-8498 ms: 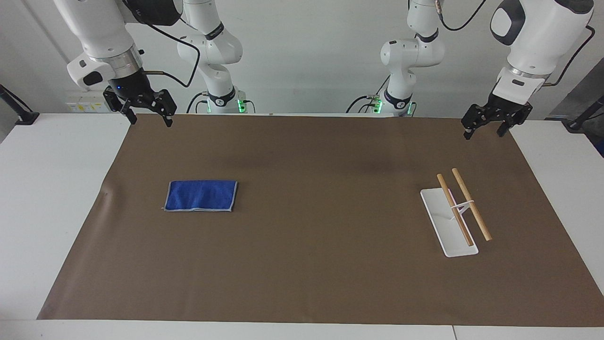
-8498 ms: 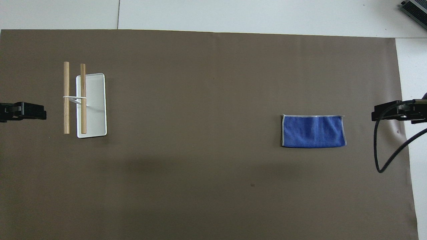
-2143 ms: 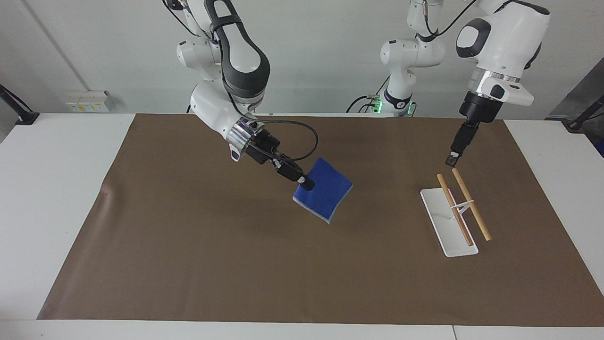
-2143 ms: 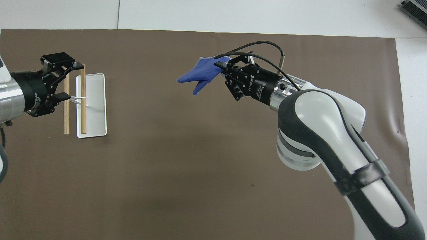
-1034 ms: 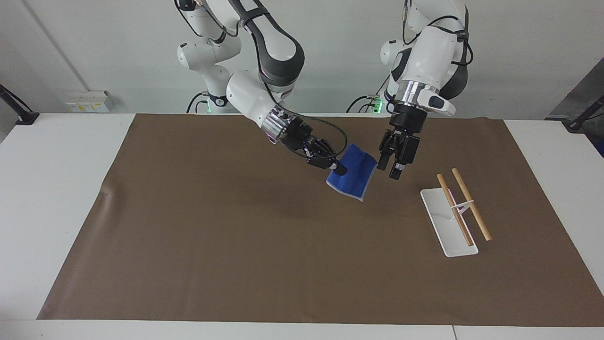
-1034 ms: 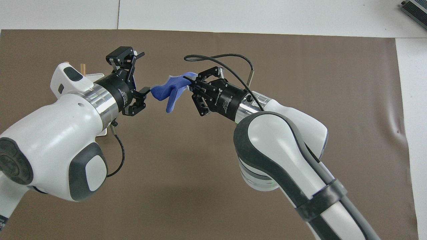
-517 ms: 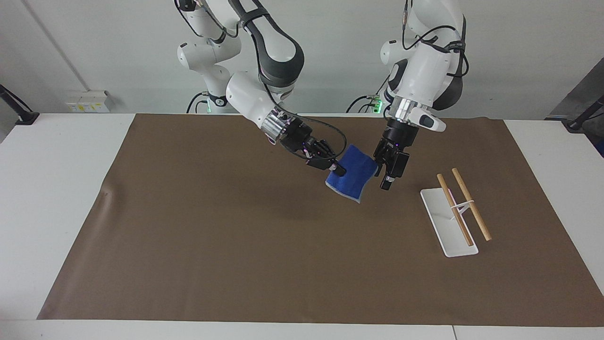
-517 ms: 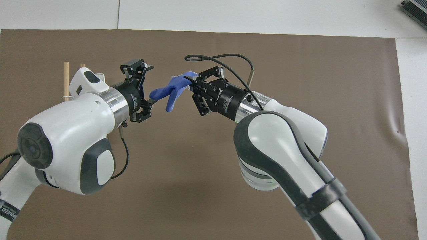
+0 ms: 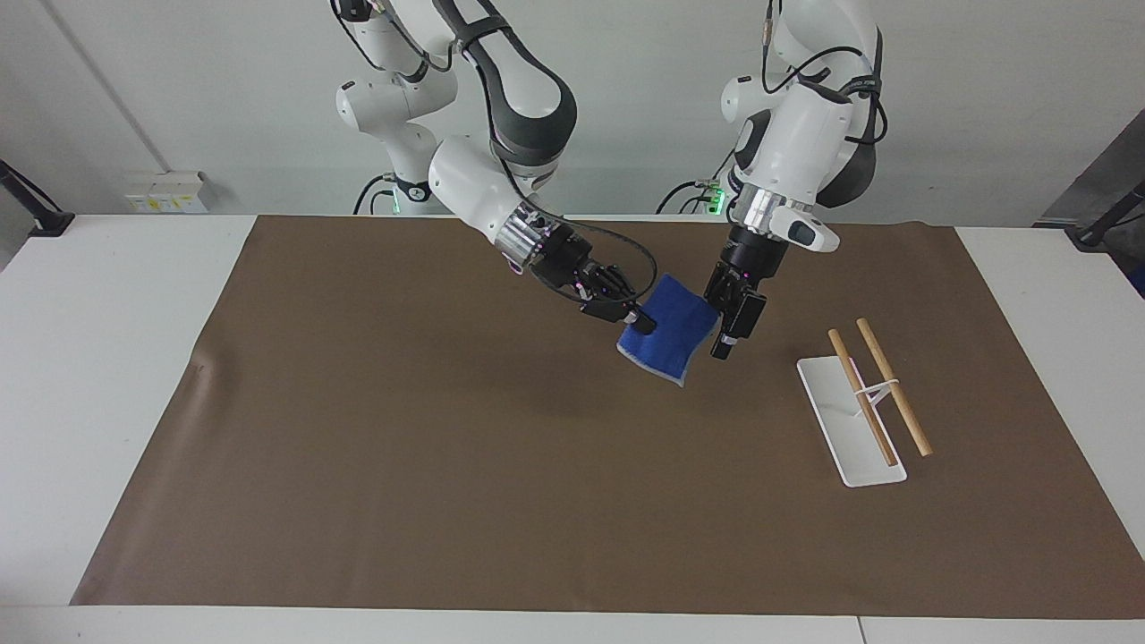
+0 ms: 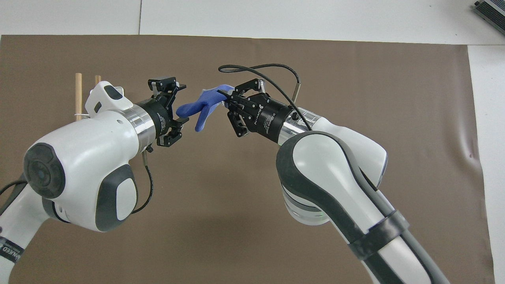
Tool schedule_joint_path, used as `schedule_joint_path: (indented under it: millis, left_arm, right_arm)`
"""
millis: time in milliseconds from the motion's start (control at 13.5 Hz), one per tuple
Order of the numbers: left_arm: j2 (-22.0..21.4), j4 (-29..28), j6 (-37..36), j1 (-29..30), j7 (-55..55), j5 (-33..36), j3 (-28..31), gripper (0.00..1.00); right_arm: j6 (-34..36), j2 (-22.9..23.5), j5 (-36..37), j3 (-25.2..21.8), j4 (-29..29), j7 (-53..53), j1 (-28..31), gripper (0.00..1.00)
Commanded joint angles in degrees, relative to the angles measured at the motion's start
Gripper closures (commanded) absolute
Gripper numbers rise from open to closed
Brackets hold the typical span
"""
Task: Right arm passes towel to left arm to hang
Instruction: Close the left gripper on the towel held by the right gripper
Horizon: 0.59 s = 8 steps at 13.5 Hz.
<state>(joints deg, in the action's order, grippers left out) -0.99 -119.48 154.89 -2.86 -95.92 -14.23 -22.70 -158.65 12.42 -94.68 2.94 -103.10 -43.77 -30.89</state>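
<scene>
I have the towel (image 9: 669, 338) up in the air over the middle of the mat (image 9: 376, 465), between the two grippers. My right gripper (image 9: 637, 319) is clamped shut on one corner, and the cloth hangs from it in a slack fold. Over the last second my left gripper (image 9: 723, 333) has slid in from beside the towel, so its fingers now straddle the free edge nearest the rack (image 9: 859, 420). They have started to narrow, but I cannot tell whether they have pinched the cloth yet.

I judge the handover is in its closing stage: I should let the left finish its grip before the right lets go, or the towel may drop to the mat. The rack stands untouched toward the left arm's end of the table, so hanging is yet to come.
</scene>
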Motion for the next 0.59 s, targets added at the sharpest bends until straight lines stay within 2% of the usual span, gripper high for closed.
schedule_joint_path:
  millis: [0, 148, 296, 369, 517]
  left_arm:
    - [-0.59, 0.82, -1.35, -0.48, -0.67, -0.71, 0.02, 0.33]
    - [-0.41, 1.09, -1.08, -0.39, -0.59, -0.71, -0.33, 0.57]
    - [-0.41, 1.09, -1.35, -0.39, -0.41, -0.71, -0.42, 0.90]
    - [-0.41, 1.09, -1.26, -0.22, -0.06, -0.71, -0.33, 1.00]
    - [-0.15, 2.13, -1.00, 0.40, 0.38, -0.71, 0.02, 1.00]
  right_arm:
    - [-0.34, 0.59, -2.79, 0.31, 0.97, 0.53, 0.39, 1.00]
    - [-0.34, 0.59, -2.79, 0.31, 0.97, 0.71, 0.39, 1.00]
    - [-0.34, 0.59, -2.79, 0.31, 0.89, 0.71, 0.39, 1.00]
    - [-0.34, 0.59, -2.79, 0.31, 0.89, 0.79, 0.39, 1.00]
    - [-0.43, 0.59, -2.79, 0.31, 0.80, 0.79, 0.39, 1.00]
